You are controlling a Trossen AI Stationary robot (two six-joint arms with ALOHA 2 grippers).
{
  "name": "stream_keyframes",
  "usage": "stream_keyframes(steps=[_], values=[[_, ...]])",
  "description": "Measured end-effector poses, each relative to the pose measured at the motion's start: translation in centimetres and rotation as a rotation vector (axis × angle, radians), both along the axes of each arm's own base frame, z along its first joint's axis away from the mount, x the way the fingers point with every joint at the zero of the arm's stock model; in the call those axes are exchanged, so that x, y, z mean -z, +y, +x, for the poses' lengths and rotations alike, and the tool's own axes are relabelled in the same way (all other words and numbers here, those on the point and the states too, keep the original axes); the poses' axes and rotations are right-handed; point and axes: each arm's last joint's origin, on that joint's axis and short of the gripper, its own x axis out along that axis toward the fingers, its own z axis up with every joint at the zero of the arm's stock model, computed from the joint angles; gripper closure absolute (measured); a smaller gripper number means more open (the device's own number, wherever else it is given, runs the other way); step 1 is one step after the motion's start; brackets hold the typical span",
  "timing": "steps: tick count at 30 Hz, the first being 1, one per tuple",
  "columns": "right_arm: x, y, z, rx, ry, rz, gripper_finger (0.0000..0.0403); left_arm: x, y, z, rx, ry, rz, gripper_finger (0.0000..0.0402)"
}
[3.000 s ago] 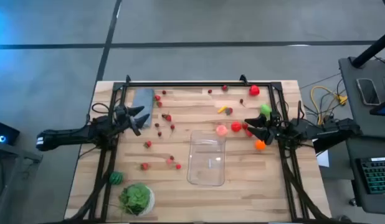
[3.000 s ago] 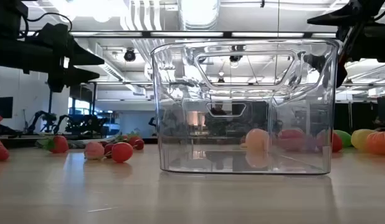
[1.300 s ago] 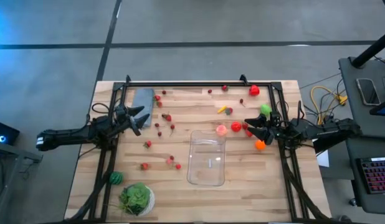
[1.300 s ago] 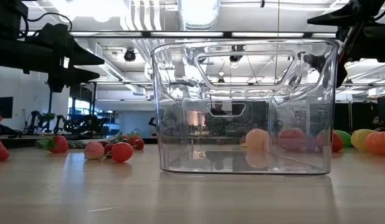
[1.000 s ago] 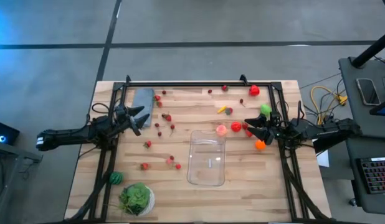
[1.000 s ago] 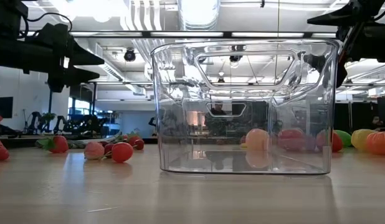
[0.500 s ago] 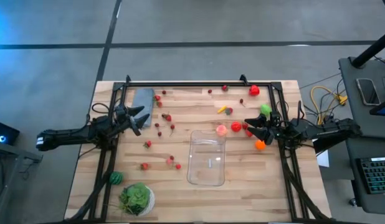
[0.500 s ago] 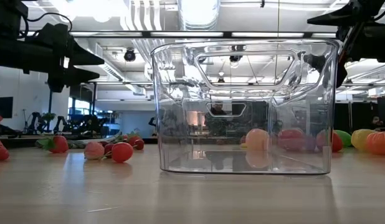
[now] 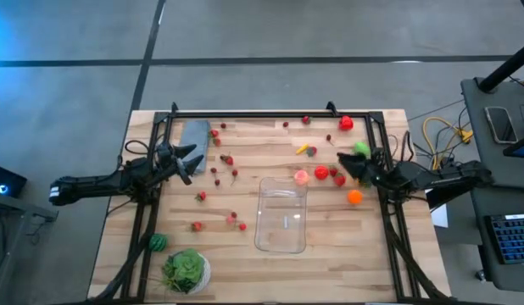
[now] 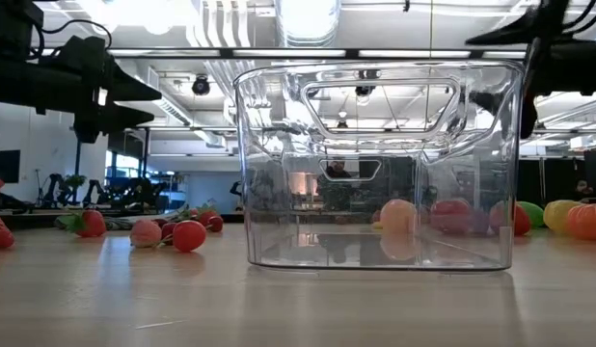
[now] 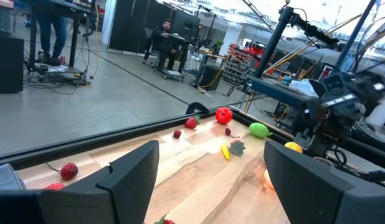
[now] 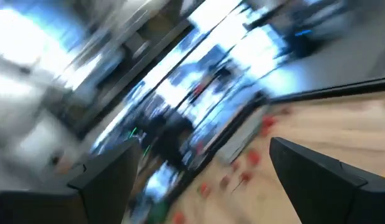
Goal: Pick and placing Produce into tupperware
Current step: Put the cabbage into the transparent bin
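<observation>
Table (image 9: 330,263): light wood planks, framed by dark rails.

Tupperware (image 9: 281,214): clear rectangular container, upright, near the table's middle. In the low view (image 10: 380,164) it fills the centre; nothing lies inside it. The pink, red and green pieces seen through its walls sit behind it, not in it.

Produce, loose on the table, all outside the container:
- small red berries (image 9: 217,169) scattered on the left half, between the left gripper and the container; a few more near the container's left edge (image 9: 232,220).
- pink piece (image 9: 301,177) and red piece (image 9: 321,173) just beyond the container's far right corner.
- orange piece (image 9: 354,196) at the right side, near the right arm.
- green piece (image 9: 361,149) partly hidden by the right gripper.
- red piece (image 9: 346,123) and yellow piece (image 9: 303,150) toward the far edge.
- striped green ball (image 9: 158,242) at the near left, beside the potted plant (image 9: 186,269).

Folded grey-blue cloth (image 9: 194,135): far left corner.

Left gripper (image 9: 191,161): above the left side of the table, near the cloth; fingers spread apart, holding nothing, clear in its wrist view (image 11: 205,180).

Right gripper (image 9: 347,163): above the right side, high over the green and red pieces. Its wrist view is smeared by motion; the two fingers (image 12: 105,177) stand wide apart with nothing between them.

Person (image 11: 164,31): seated far off in the room, small and indistinct.
</observation>
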Motion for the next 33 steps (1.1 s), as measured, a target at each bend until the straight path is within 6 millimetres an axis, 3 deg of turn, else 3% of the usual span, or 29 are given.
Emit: stream_keyframes(steps=[3,12,15,18,22,27,31,33], values=[[-0.5,-0.4,-0.1,0.113,-0.093,0.108,0.0053,0.0,0.0,0.0,0.000,0.001,0.000,0.0125],[-1.0,-0.3,0.0,0.076,-0.137,0.083,0.0053,0.0,0.0,0.0,0.001,0.000,0.000,0.0125],[-2.1,-0.4,-0.4,0.095,-0.265,0.131,0.0053,0.0,0.0,0.0,0.001,0.000,0.000,0.0125],[-4.8,-0.5,-1.0,0.114,-0.408,0.137,0.0053,0.0,0.0,0.0,-0.001,0.000,0.000,0.0125],[-10.2,-0.5,-0.7,0.162,-0.377,-0.013,0.0053,0.0,0.0,0.0,-0.001,-0.001,0.000,0.0125],[-17.2,-0.4,1.4,0.328,-0.223,-0.250,0.0053,0.0,0.0,0.0,-0.005,-0.002,0.000,0.0125],[-21.5,-0.6,2.8,0.511,-0.015,-0.235,0.0060,-0.1,0.0,0.0,-0.004,-0.008,0.000,0.0125],[-22.2,-0.8,3.3,0.662,0.179,-0.135,0.0066,-0.1,0.0,0.0,-0.002,-0.023,-0.014,0.0125]])
